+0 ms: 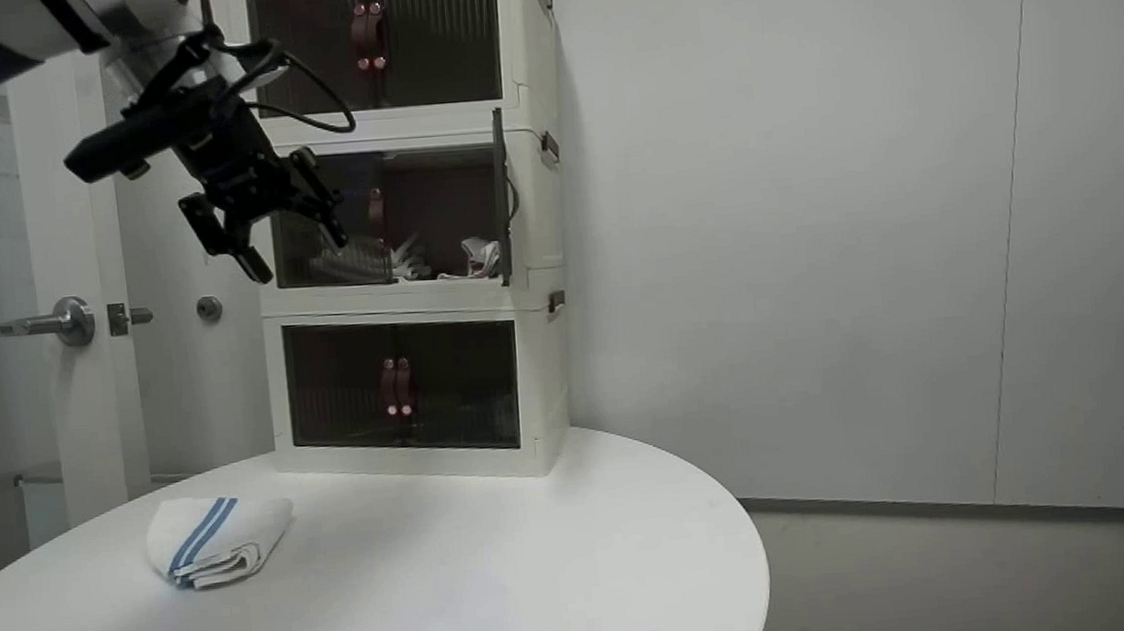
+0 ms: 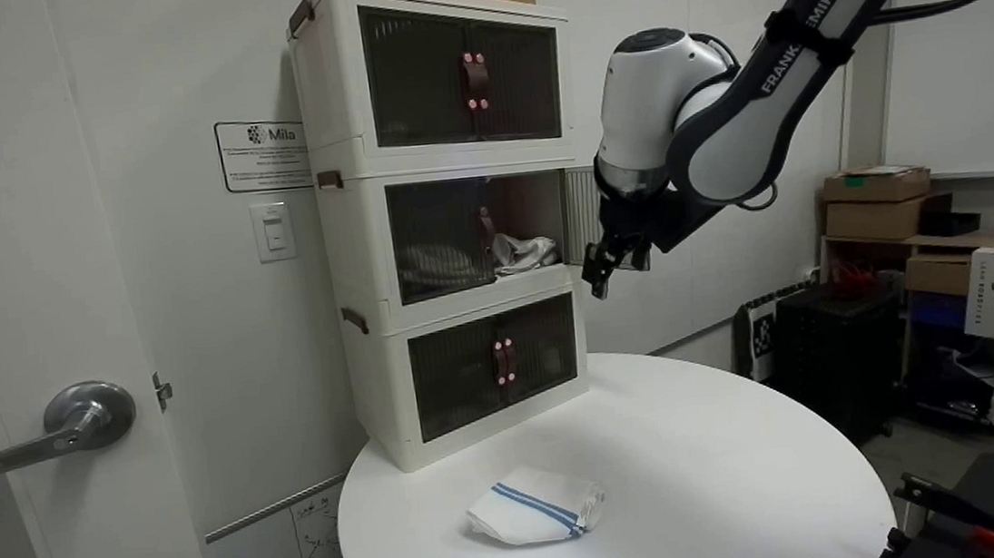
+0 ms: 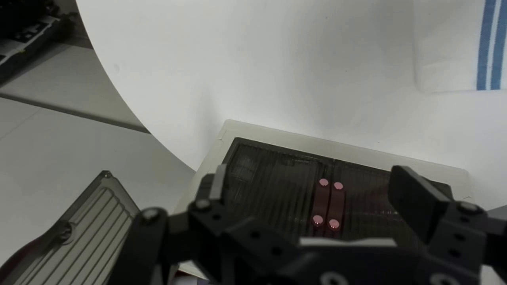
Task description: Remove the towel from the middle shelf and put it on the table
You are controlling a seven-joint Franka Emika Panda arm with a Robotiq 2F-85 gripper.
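One door (image 1: 503, 200) of middle shelf (image 1: 438, 200) open, towel (image 2: 524, 254) bunched inside, not yet out. Gripper (image 3: 309, 180) spread wide, empty. Likely left to do: grasp, pull out, lay on table (image 1: 502, 571).

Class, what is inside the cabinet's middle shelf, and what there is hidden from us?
Through the open side of the middle shelf, crumpled whitish cloth shows. Behind the closed door, only a dim pale shape comes through; what it is cannot be told.
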